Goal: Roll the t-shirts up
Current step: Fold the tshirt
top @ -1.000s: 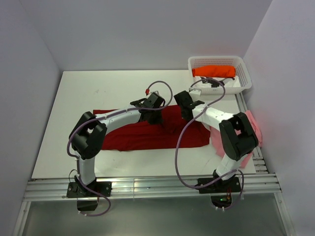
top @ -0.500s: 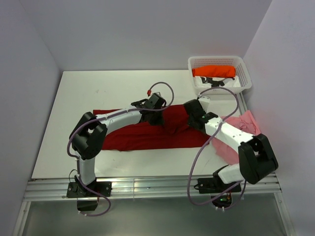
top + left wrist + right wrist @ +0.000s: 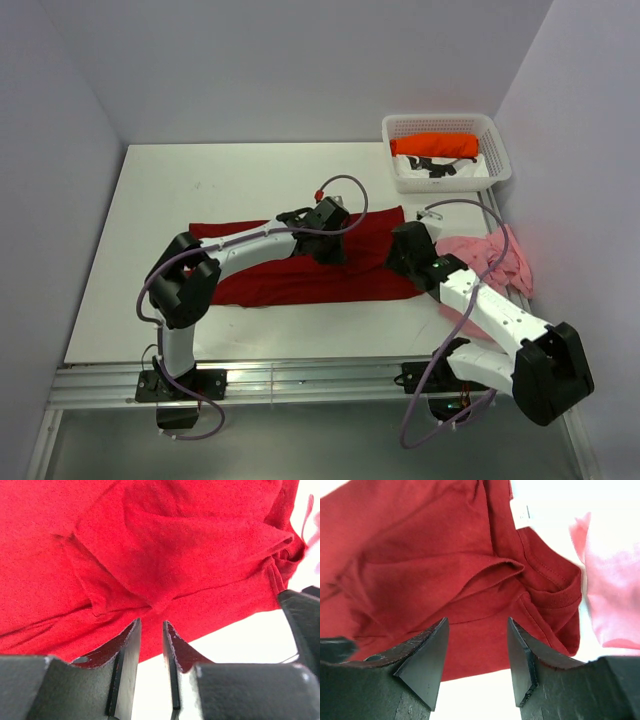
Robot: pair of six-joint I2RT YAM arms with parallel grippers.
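t-shirts (image 3: 300, 285): the dark red t-shirt (image 3: 165, 545) lies unrolled in the middle of the desk (image 3: 220, 180), the left claw (image 3: 151, 625) slightly open and empty above it and the right claw (image 3: 477, 625) spread empty over its collar. the pink t-shirt (image 3: 490, 255) waits crumpled at 3 o'clock; only the orange t-shirt (image 3: 435, 146), bundled in the basket (image 3: 440, 118) at 1 o'clock, looks finished.

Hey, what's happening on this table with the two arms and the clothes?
Two robot arms are working on rolling t-shirts. The dark red t-shirt lies flattened into a long band on the table. The left gripper hovers slightly open and empty above it, while the right gripper hangs open above the collar end, holding nothing. The pale pink t-shirt sits crumpled at the table's right edge, and the orange t-shirt lies rolled in the white basket.
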